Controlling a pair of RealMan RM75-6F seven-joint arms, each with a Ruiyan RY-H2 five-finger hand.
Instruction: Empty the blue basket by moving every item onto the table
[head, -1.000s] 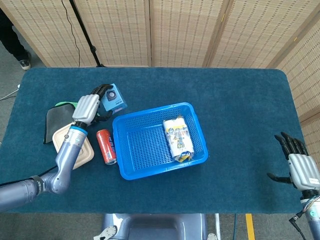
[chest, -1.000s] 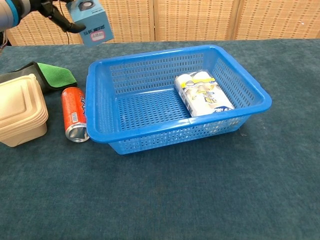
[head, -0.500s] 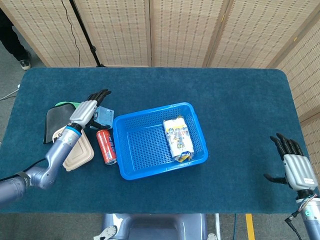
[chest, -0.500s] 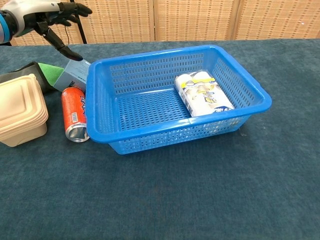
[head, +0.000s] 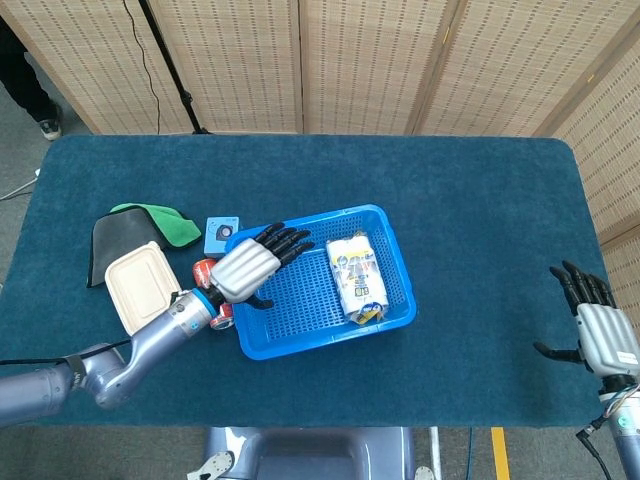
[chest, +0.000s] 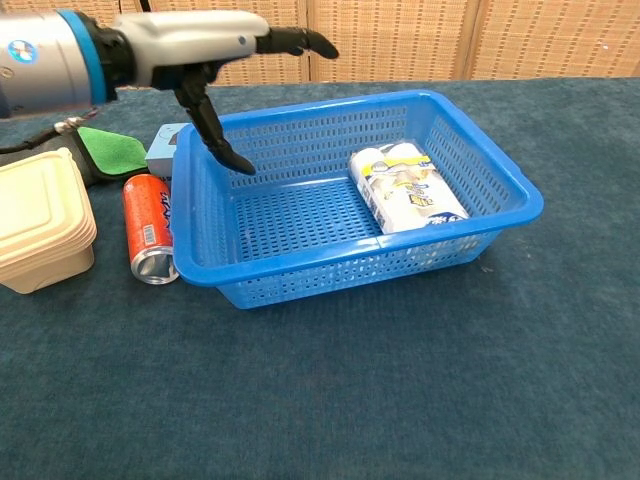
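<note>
The left robot hand (head: 248, 268), fingers spread and empty, hovers over the blue basket (head: 300, 300) beside its wrapped roll pack (head: 357, 277).

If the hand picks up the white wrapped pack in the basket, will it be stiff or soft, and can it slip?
The wrapped pack looks like rolls in glossy film, so probably light and squashy. The film may slip under the left hand. It lies flat against the blue basket wall, so rolling seems unlikely.
</note>
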